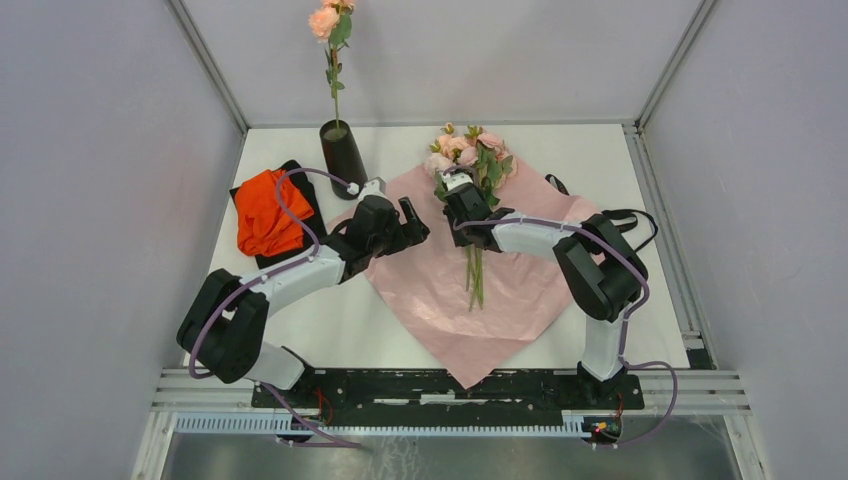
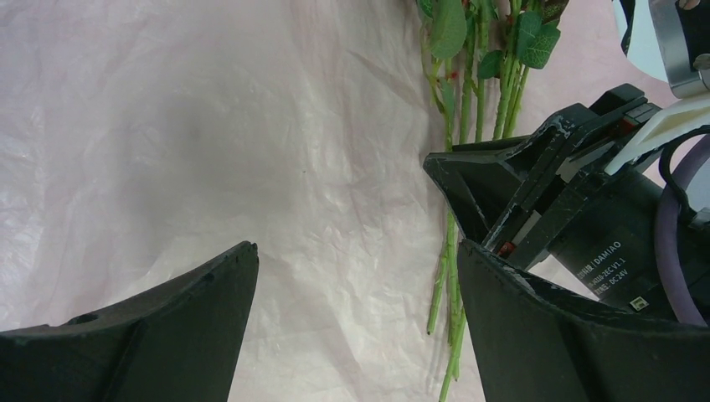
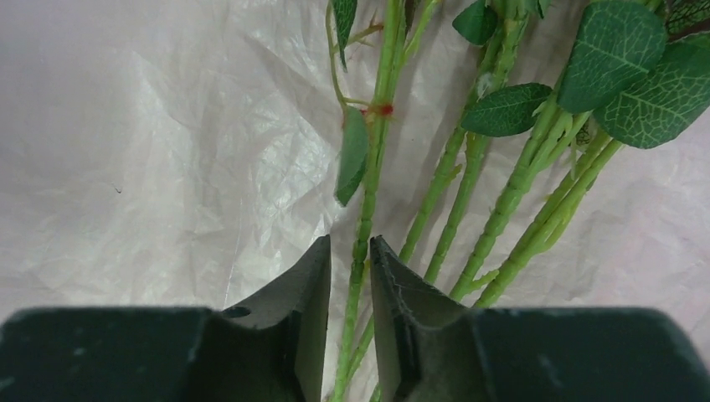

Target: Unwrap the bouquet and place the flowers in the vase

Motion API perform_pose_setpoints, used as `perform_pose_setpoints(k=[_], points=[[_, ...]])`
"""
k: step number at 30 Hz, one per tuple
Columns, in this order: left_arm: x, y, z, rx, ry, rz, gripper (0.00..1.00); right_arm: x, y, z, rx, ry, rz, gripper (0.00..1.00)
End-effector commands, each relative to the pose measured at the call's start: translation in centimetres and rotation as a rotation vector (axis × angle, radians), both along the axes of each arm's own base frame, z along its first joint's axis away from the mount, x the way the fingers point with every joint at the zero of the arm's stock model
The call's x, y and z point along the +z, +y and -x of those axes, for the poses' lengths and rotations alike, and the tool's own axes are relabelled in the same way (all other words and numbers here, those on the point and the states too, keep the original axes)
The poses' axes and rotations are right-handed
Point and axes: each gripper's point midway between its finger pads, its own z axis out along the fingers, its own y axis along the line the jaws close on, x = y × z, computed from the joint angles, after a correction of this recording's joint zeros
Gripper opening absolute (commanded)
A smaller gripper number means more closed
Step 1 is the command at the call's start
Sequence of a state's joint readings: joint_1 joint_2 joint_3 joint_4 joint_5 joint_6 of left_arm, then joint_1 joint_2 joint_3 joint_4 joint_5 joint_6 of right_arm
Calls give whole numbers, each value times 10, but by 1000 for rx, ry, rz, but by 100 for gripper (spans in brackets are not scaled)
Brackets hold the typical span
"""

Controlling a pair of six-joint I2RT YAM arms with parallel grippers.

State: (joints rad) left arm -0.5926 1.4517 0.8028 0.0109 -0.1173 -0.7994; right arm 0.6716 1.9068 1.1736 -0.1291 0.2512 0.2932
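Flowers [image 1: 470, 165] lie on the pink paper [image 1: 440, 290], apart from the vase [image 1: 343, 155]. The right gripper [image 3: 350, 251] is nearly closed around one stem [image 3: 368, 193], likely to lift it; whether it pinches yet, I cannot tell. The left gripper [image 2: 356, 251] hangs spread wide, empty.

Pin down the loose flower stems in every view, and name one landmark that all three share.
Top external: the flower stems lie right of centre, running down the paper.
Left wrist: upper right, running down to the bottom edge.
Right wrist: fanning from top right down to bottom centre, one stem between the fingers of the right tool.
Shared landmark: the pink wrapping paper under the stems.
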Motion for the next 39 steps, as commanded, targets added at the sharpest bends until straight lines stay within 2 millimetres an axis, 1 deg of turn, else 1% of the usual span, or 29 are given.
perform_pose_setpoints(k=[1,3,6,8,9,12,16,18,21,23,24,26,29,30,31,32,33,35,39], points=[[16,-2,-4,-5,-41,41,93,-4,2,-2,-6,0,-23,23],[16,-2,-3,-5,-43,38,93,-4,2,-1,-5,2,-23,14],[16,-1,-3,-2,-44,39,93,-1,1,-2,-6,-3,-25,5],[16,0,-3,-2,-44,39,93,2,1,-2,-7,-6,-27,0],[17,-1,-3,-4,-45,39,93,6,2,-2,-3,-10,-34,0],[18,0,-3,-3,-49,39,93,26,4,-2,6,-46,-77,0],[22,-2,-4,-8,-59,47,92,65,6,-2,17,-122,-138,0],[25,-5,-4,-24,-70,56,92,83,6,-1,23,-157,-167,0],[33,-13,-3,-81,-99,81,92,103,9,3,49,-191,-210,0],[39,-19,-2,-113,-132,105,92,115,10,7,68,-210,-239,0],[44,-22,-2,-127,-152,125,92,117,11,10,80,-211,-250,0],[63,-32,-1,-170,-231,202,92,123,15,15,104,-214,-280,0],[97,-44,-1,-216,-360,328,92,127,18,25,143,-212,-318,0],[108,-48,-1,-230,-400,360,92,132,19,27,153,-227,-337,0],[118,-51,-2,-246,-440,389,93,134,20,30,168,-229,-349,0],[121,-54,-3,-257,-462,404,94,138,21,34,185,-237,-363,0],[129,-58,-4,-276,-490,424,95,140,22,36,196,-240,-371,0],[132,-67,-6,-310,-511,457,96,147,21,39,203,-261,-382,0],[135,-81,-3,-360,-524,575,96,157,23,48,241,-265,-413,0]])
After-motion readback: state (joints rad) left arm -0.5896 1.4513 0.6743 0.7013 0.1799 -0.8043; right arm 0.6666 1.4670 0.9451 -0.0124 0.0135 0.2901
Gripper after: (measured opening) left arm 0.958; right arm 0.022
